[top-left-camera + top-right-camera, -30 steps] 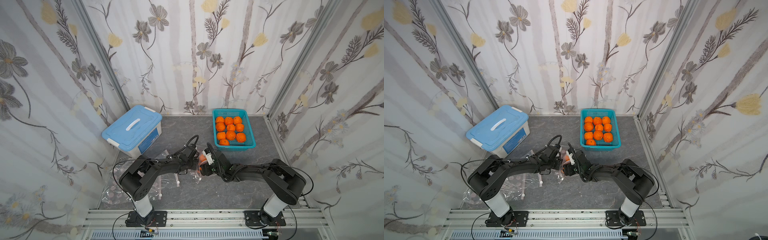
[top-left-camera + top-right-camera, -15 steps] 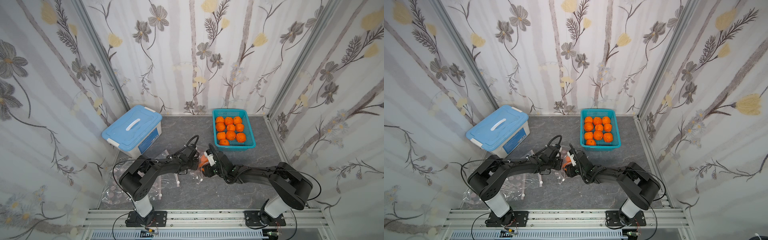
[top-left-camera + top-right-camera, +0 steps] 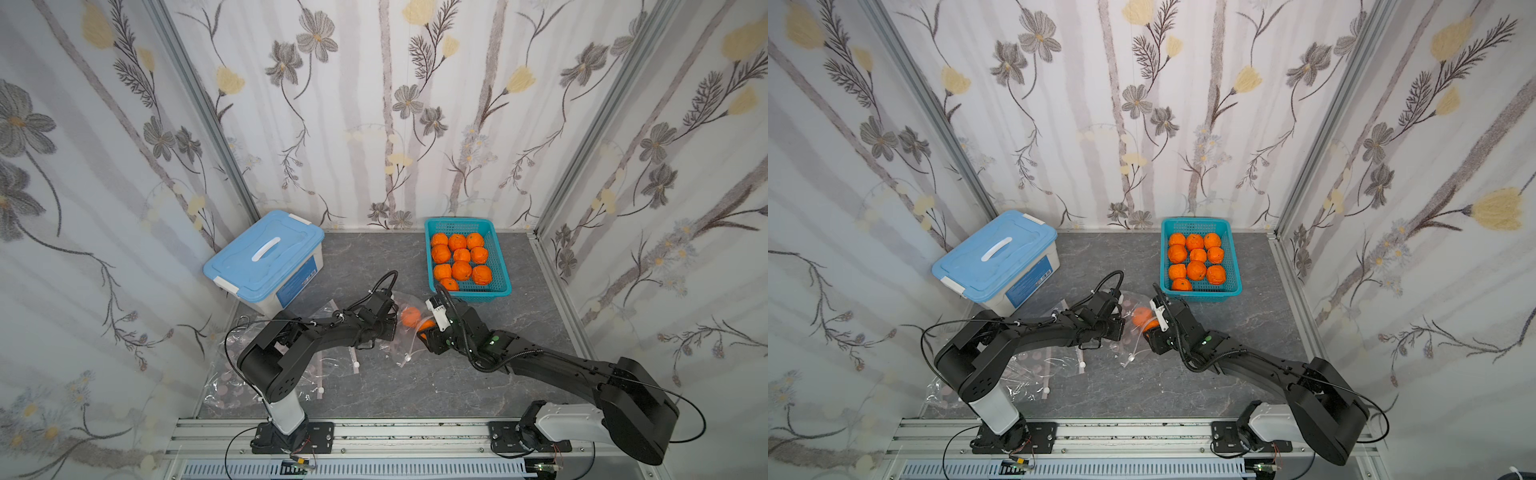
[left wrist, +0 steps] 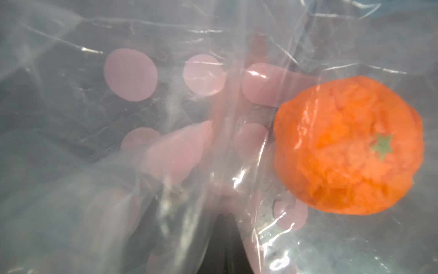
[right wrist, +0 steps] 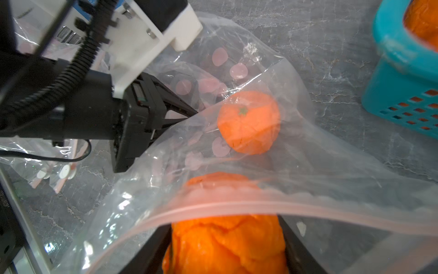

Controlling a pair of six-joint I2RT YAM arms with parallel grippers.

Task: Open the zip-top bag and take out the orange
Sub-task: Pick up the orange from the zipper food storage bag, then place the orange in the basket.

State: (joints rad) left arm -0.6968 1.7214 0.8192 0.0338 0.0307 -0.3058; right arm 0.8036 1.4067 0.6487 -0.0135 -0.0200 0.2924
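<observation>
Left gripper (image 5: 187,110), clamped tight, holds the zip-top bag (image 5: 308,166); right gripper (image 5: 227,223) clasps the orange (image 5: 225,249) between its fingers (image 5: 298,251). Withdrawal should follow.

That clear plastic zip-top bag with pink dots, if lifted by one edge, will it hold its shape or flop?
Probably floppy: the clear pink-dotted zip-top bag is thin creased film, draping where the left gripper pinches it. It likely sags toward the round orange inside, which could roll as it tilts.

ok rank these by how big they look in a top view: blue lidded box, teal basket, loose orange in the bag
1. blue lidded box
2. teal basket
3. loose orange in the bag
</observation>
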